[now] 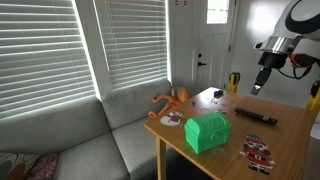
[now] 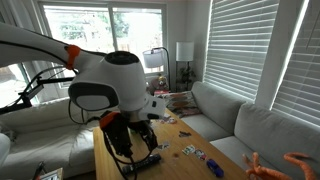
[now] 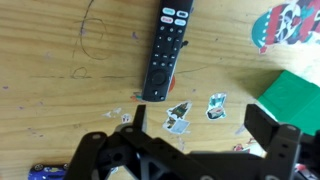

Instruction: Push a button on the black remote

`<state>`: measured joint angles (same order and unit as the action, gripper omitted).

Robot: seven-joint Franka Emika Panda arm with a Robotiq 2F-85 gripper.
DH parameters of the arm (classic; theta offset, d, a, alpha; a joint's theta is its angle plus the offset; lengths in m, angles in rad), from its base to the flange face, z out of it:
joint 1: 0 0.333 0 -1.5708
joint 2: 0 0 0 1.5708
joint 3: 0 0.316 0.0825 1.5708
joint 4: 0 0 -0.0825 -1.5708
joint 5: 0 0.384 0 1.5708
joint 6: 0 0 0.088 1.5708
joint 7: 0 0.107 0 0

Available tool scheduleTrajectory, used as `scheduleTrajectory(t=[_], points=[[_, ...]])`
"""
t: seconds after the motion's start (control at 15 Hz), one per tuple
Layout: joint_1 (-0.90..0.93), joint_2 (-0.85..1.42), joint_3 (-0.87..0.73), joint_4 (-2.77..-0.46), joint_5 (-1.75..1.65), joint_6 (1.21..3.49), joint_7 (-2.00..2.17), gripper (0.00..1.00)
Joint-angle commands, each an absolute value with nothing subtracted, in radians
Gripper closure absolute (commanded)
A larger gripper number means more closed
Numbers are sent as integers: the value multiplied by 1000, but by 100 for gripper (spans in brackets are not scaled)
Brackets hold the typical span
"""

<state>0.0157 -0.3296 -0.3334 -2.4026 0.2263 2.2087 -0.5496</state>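
The black remote lies flat on the wooden table, buttons up, at the top middle of the wrist view. It also shows in an exterior view, beyond the green chest. My gripper is open and empty, its two black fingers spread above the table. The remote's near end lies just ahead of one finger. In an exterior view the gripper hangs well above the remote and is not touching it.
Small stickers lie on the table between the fingers, and a red-and-white one lies at the far corner. The green chest stands at the edge of the wrist view. An orange toy lies near the table edge by the grey couch.
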Motion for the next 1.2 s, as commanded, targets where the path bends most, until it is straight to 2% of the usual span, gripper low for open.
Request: scheduleTrajectory(t=[0.0,0.4,0.93,1.13], points=[[-28,-303,-268,-2405,264,2267,-362,0],[-77,-256,-196,-2394,239,2269,-22,0],[-181,-216,-111,-2412,94,2403,435,0],[-159,-223,-133,-2405,140,2376,329,0]])
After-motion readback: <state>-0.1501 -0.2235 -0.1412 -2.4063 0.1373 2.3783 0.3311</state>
